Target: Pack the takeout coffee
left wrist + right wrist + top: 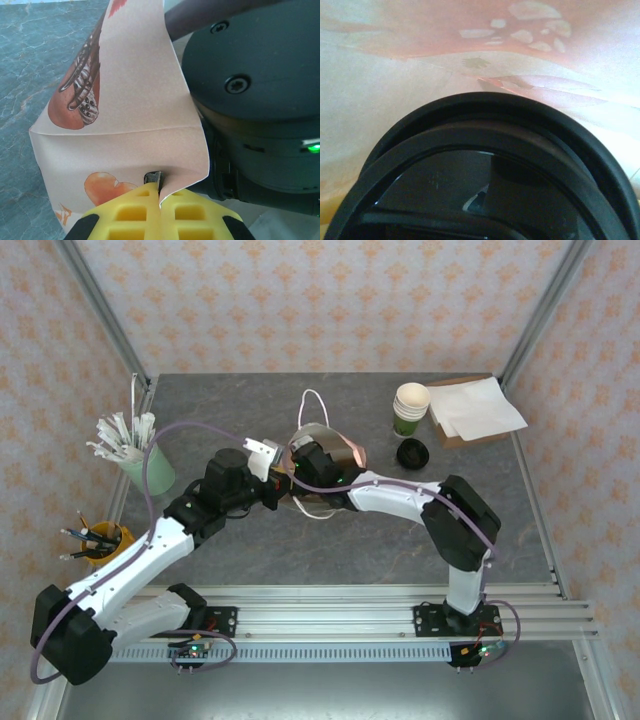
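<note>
A paper bag (pixel 350 452) printed with orange pictures stands mid-table. My left gripper (pixel 278 480) is shut on its rim; in the left wrist view the yellow fingertips (pixel 145 200) pinch the bag's folded edge (pixel 172 172). My right gripper (pixel 318 464) reaches down into the bag's open mouth. In the right wrist view the round black lid (pixel 490 145) of the takeout coffee sits right at the jaws, with the bag's inner wall (pixel 420 75) behind it. The cup body and the right fingers are hidden; the jaws stand wide around the cup.
A stack of green cups (pixel 411 408) and a loose black lid (pixel 412 453) stand at the back right, beside white napkins (pixel 480 405). A mint cup with white sticks (pixel 140 455) and a yellow pen cup (pixel 100 537) are at the left.
</note>
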Available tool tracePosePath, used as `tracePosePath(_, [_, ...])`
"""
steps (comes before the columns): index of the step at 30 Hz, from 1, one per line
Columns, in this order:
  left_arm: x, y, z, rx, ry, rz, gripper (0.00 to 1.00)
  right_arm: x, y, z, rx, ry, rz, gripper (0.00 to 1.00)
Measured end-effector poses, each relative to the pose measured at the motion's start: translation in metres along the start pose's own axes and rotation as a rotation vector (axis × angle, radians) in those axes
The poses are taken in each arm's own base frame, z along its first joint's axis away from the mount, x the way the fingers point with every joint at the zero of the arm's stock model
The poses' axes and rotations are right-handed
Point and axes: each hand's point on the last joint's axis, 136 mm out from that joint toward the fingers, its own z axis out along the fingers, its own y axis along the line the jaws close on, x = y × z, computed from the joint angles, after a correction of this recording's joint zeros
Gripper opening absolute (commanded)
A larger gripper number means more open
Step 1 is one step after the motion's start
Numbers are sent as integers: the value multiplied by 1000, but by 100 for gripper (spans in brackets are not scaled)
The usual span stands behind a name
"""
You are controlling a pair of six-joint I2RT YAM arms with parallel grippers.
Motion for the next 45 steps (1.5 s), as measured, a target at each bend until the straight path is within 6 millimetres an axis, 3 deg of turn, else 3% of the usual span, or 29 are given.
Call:
tracePosePath(9, [5, 2, 3, -7, 26, 12, 0, 13, 6, 13, -24, 26, -6, 45])
tracePosePath(20, [7, 4, 2, -17, 36, 25, 0, 21, 8, 14, -69, 98, -5, 44])
tracePosePath(45, [-15, 23, -4, -133, -47, 22, 0, 13, 8, 31, -137, 273, 33, 41])
